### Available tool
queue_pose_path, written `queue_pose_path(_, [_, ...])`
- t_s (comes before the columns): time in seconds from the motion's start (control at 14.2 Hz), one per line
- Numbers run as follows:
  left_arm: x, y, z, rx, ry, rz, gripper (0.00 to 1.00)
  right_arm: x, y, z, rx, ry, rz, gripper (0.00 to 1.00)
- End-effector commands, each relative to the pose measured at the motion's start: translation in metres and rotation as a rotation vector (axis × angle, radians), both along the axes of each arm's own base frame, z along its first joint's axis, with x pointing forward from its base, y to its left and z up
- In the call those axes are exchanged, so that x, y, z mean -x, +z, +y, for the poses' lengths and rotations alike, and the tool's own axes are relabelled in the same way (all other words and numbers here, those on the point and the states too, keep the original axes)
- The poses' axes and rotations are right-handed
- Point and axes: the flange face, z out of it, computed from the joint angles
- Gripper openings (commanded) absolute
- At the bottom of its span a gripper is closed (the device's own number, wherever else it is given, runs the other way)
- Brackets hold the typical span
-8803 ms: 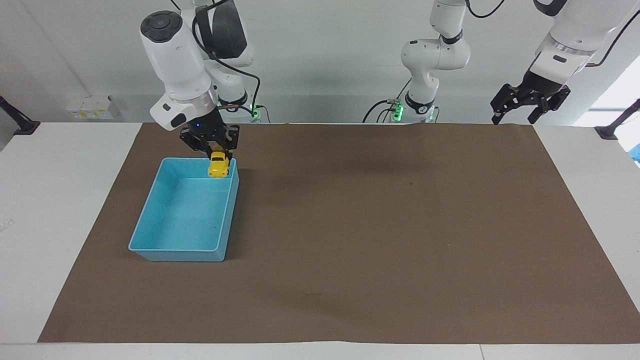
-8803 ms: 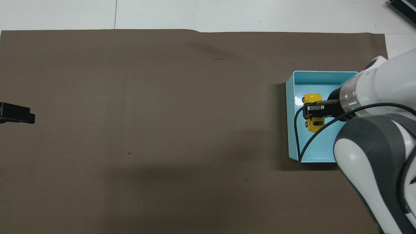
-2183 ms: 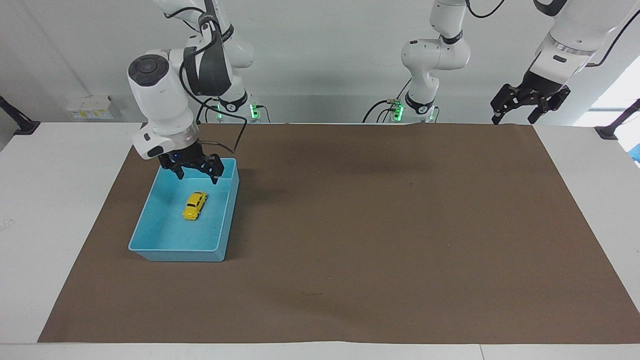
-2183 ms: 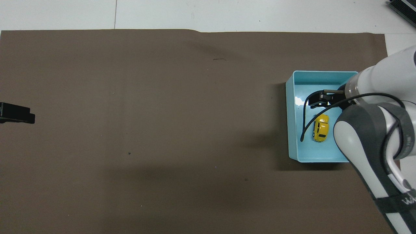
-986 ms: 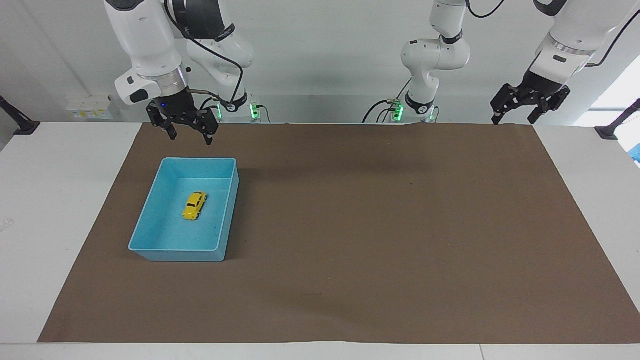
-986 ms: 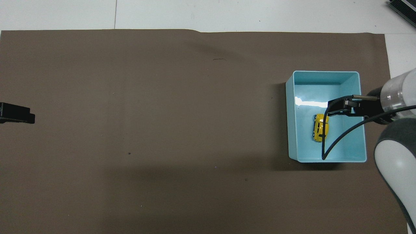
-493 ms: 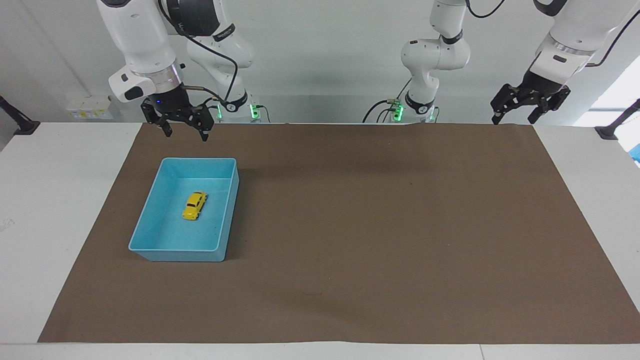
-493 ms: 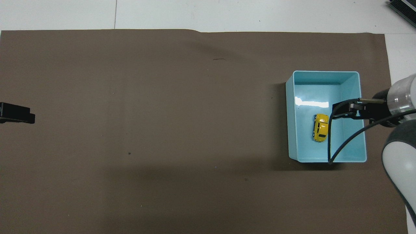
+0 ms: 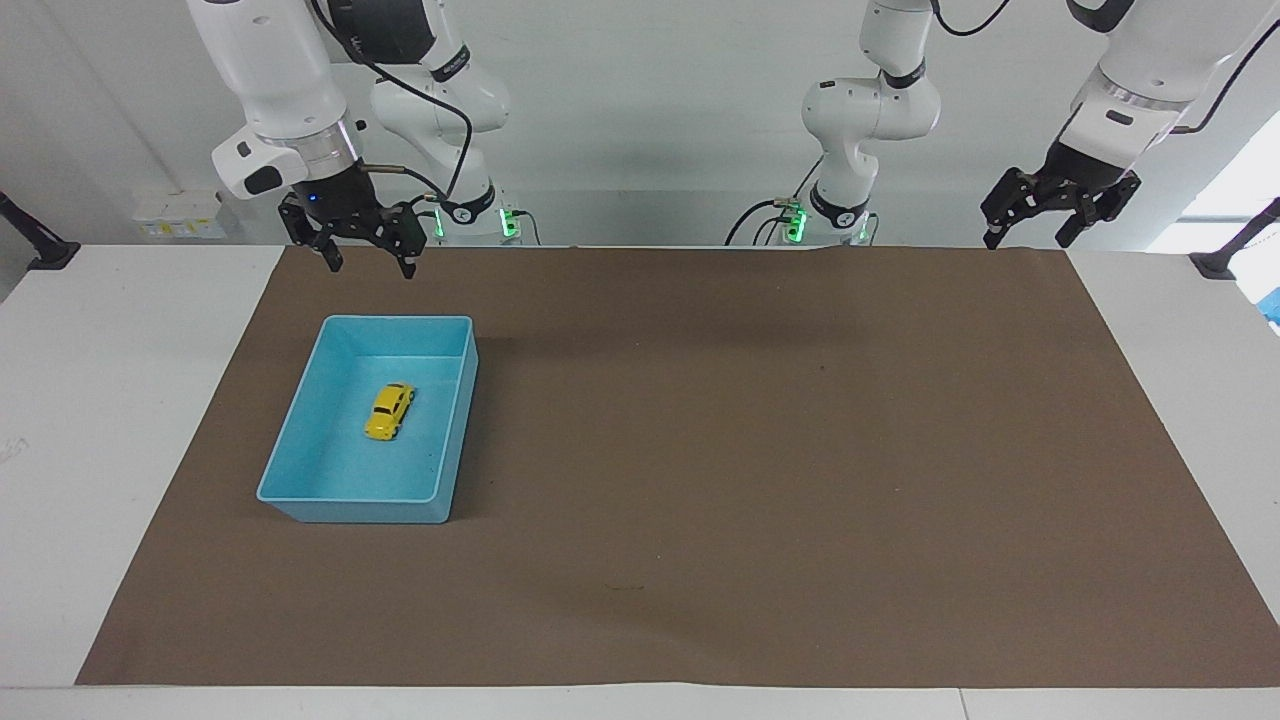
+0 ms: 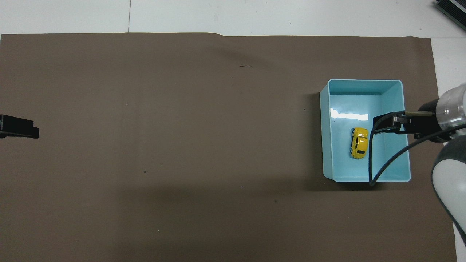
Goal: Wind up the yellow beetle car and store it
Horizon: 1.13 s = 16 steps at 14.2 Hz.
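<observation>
The yellow beetle car (image 9: 388, 411) (image 10: 359, 142) lies on its wheels on the floor of the light blue bin (image 9: 358, 511) (image 10: 325, 127), near the bin's middle and touching no wall. My right gripper (image 9: 370, 266) (image 10: 380, 127) hangs open and empty, high over the bin and well clear of the car. My left gripper (image 9: 1030, 238) (image 10: 20, 127) waits raised over the middle of the mat's edge at the left arm's end. It is open and holds nothing.
A brown mat (image 9: 750, 450) covers most of the white table. The bin stands on it toward the right arm's end. A black cable (image 10: 371, 160) loops down from the right arm over the bin in the overhead view.
My right gripper has risen a little more and drifted toward the right arm's end of the table. It has let go of the car, which now lies in the bin. The bin and the left arm have not moved.
</observation>
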Motion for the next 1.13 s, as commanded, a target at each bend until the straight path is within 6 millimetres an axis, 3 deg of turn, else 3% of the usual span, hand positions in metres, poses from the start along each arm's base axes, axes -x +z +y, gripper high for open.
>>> queue_pose_path(0.0, [0.005, 0.005, 0.003, -0.001, 0.004, 0.001, 1.00, -0.008, 0.003, -0.003, -0.025, 0.021, 0.014, 1.00])
queue_pose_path(0.35, [0.005, 0.005, 0.003, -0.001, 0.004, 0.001, 1.00, -0.011, 0.009, -0.013, -0.018, 0.081, 0.071, 1.00])
queue_pose_path(0.49, [0.005, 0.005, 0.003, -0.001, 0.004, 0.001, 1.00, -0.015, 0.018, -0.013, -0.020, 0.088, 0.078, 1.00])
queue_pose_path(1.06, [0.005, 0.005, 0.003, -0.001, 0.004, 0.001, 1.00, -0.017, 0.020, -0.010, -0.028, 0.123, 0.042, 1.00])
